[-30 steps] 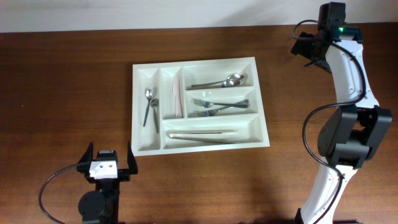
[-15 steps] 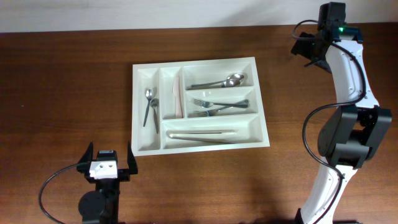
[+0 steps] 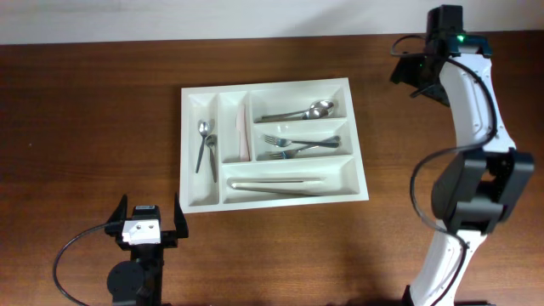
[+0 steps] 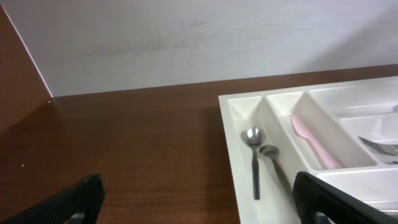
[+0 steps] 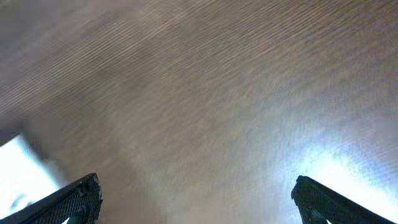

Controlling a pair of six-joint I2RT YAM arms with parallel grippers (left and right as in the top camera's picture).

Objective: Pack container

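On the table [image 3: 85,127], the container [image 3: 200,183] lies beyond the left gripper [image 3: 150,201].

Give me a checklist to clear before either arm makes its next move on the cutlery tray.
1. Left hand empty: ok. Its fingers are wide apart with nothing between them.
2. Right hand empty: ok. Its fingers are wide apart with nothing between them.
3. Right wrist view usable: not ok. It is blurred and shows mostly wood grain.
4. Container flat on the table, apart from both arms: ok.
5. Contents sorted: ok. Small spoons lie in the leftmost narrow compartment and a pink utensil in the next. Large spoons, forks and pale utensils lie in the long ones.
6. Next item to pack: cannot tell. No cutlery shows outside the container.
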